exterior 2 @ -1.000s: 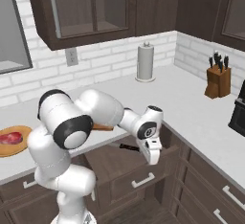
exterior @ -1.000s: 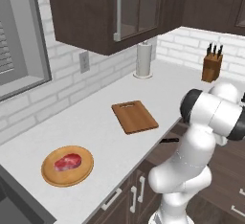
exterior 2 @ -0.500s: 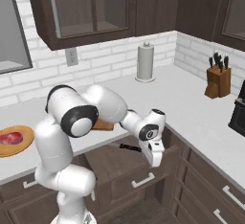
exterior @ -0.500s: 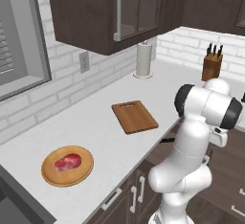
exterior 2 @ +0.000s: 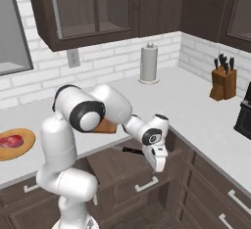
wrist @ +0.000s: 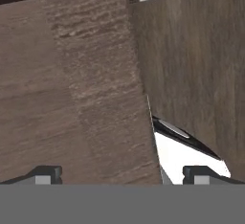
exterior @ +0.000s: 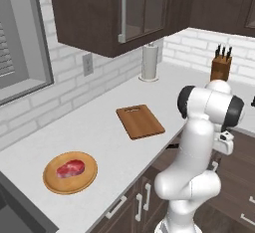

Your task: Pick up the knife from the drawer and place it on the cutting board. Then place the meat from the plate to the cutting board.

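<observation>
I'm hovering the gripper point(exterior 2: 158, 162) over the open drawer point(exterior 2: 117, 167), jaws spread wide and holding nothing. The knife point(exterior 2: 131, 150) is lying inside (just its black handle showing). The meat point(exterior: 70, 168) is sitting on the plate point(exterior: 69, 172), well left of the cutting board point(exterior: 140, 121).
</observation>
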Controlling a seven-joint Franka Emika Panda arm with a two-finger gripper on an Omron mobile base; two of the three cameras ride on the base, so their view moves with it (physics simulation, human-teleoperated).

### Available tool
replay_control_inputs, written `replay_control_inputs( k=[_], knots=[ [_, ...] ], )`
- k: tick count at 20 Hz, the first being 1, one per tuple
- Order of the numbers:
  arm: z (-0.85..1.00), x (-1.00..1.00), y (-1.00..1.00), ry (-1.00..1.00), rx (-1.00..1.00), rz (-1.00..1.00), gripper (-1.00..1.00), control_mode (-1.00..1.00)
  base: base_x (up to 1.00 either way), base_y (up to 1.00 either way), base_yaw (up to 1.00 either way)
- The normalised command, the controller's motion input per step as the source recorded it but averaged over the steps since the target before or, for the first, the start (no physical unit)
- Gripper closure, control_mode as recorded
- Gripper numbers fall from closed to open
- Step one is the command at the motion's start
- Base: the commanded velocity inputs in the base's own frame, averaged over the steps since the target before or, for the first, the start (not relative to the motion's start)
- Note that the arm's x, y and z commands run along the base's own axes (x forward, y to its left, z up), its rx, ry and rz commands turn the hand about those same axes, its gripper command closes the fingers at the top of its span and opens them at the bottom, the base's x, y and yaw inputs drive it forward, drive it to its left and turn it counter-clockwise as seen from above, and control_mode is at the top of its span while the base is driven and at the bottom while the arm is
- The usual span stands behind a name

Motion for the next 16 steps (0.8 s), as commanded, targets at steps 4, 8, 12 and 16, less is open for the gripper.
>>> replay_control_inputs(
  k=[4,8,12,16],
  knots=[
    [-0.24,0.0,-0.08,0.08,0.0,0.0,-1.0,-1.0,0.0,0.0,0.0],
    [-0.21,-0.33,-0.49,0.16,0.0,0.0,-1.0,-1.0,0.0,0.0,0.0],
    [-0.07,-0.97,-0.96,0.01,0.07,0.0,-1.0,-1.0,0.0,0.0,0.0],
    [-0.07,-1.0,-1.0,0.0,0.09,0.0,-1.0,-1.0,0.0,0.0,0.0]
  ],
)
